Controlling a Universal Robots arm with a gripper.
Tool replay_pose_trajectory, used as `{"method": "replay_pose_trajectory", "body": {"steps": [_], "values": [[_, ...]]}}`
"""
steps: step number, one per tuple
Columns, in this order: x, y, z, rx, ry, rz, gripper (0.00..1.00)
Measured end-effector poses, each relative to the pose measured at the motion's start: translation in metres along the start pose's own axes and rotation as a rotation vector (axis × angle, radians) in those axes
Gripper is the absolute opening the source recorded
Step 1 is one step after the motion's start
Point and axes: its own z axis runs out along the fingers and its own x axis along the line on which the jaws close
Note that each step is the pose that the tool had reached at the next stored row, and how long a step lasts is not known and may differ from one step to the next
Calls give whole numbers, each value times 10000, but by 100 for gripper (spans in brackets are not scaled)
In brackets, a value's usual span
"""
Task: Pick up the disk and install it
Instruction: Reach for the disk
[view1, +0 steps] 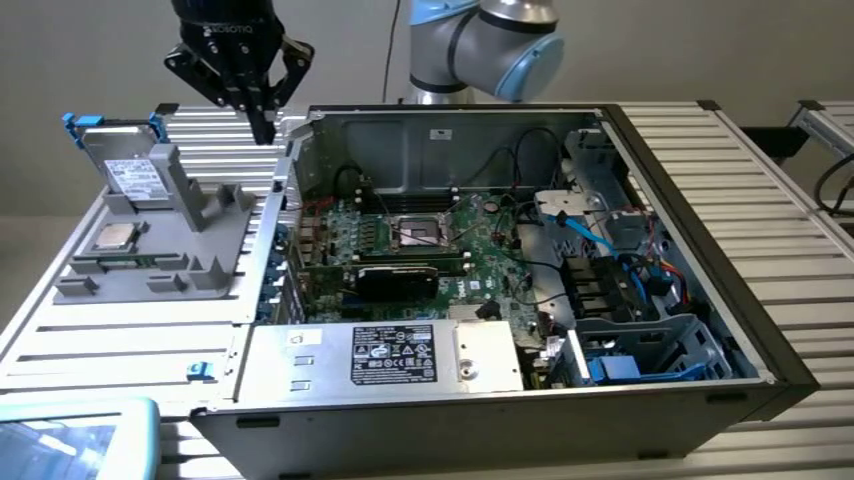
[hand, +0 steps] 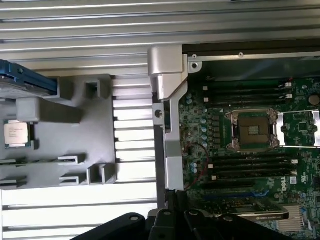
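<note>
At ten o'clock in the exterior view, the disk (view1: 131, 172), grey metal with a white label and a bright blue frame, stands propped in a grey fixture (view1: 200, 230). Its long axis points toward twelve o'clock. At its two o'clock, the gripper (view1: 264, 128) hangs closed and empty.

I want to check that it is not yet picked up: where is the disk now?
The disk stands tilted in the grey holder at the exterior view's left, outside the open computer case, just behind the small processor chip.
</note>
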Motion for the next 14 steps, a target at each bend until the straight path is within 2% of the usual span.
{"method": "replay_pose_trajectory", "body": {"steps": [1, 3, 6, 14], "values": [[21, 22, 2, 37, -2, -7, 11], [71, 62, 6, 69, -4, -9, 11], [202, 111, 8, 73, -5, -10, 11], [567, 140, 5, 72, -5, -14, 11]]}}
